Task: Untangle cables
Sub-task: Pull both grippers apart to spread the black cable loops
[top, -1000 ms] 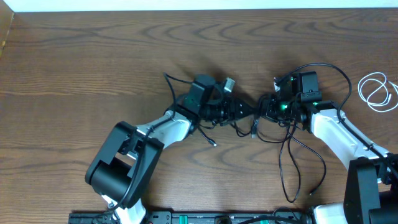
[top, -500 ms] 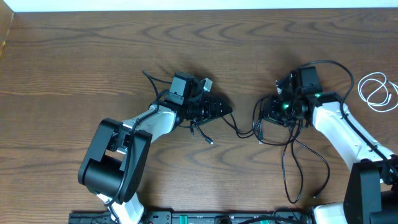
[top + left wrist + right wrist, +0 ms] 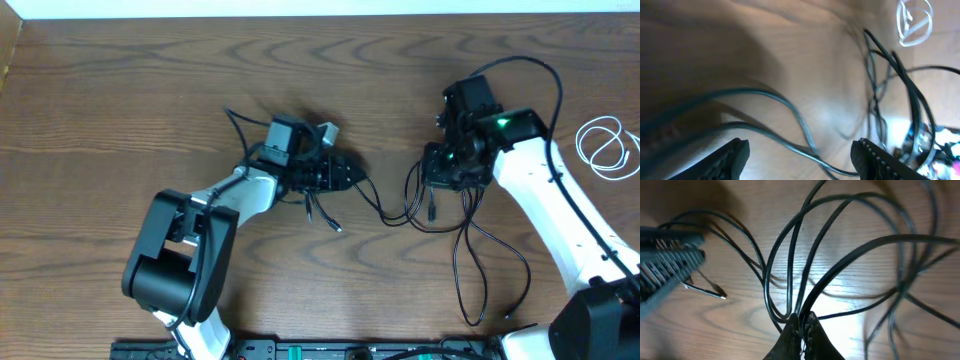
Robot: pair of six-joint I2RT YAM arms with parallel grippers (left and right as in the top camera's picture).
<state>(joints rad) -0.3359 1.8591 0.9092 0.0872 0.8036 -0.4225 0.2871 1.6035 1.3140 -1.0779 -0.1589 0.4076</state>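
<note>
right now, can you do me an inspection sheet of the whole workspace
surface: brown wood-grain table
job's things: black cable strung in loops between the two hands and trailing toward the front edge; white cable coiled by itself at the right edge
clutter: nothing seen
hands: left hand open, black strands passing through it; right hand shut on the black cable
cables: a thicker arm wire arcs over the right arm
surroundings: pale strip along the table's far edge
</note>
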